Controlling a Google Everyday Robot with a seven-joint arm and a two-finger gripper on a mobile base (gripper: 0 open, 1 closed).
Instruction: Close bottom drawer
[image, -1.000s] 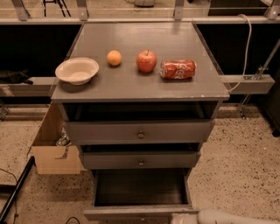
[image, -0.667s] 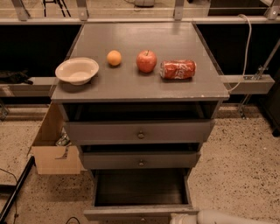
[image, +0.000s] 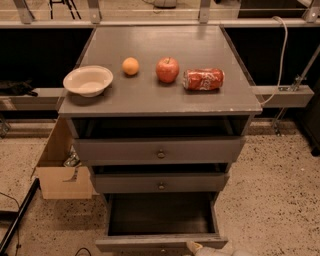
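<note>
- The bottom drawer (image: 161, 222) stands pulled well out at the foot of the cabinet (image: 241, 129). Its deep, dark inside lies open to view and its low front panel faces me.
- The claw (image: 210, 248) sits at the foot of the cabinet too, by the right end of that front panel. It is a pale, rounded shape, mostly cut off from sight. It is mostly open, but I cannot tell whether it touches the panel.
- As I judge it, a push so far off centre could skew the drawer in the cabinet and jam it half shut. A smooth claw might also slide off the painted edge.
- A hard shove could jolt the cabinet and set the round things on its worktop (image: 160, 97) rolling. These are the orange (image: 130, 66), the apple (image: 167, 70) and the red can (image: 203, 79) lying on its side.
- The middle drawer (image: 161, 183) and the top drawer (image: 160, 150), higher in the cabinet, each show a dark gap above the front, so a jolt might rattle them.
- The drawers are flat, matt, grey-painted wood, and the upper two have small round dark knobs.
- The bowl (image: 88, 80) on the cabinet is shallow, cream and smooth.
- An open cardboard box (image: 60, 172) stands left of the cabinet on a speckled floor (image: 270, 200).
</note>
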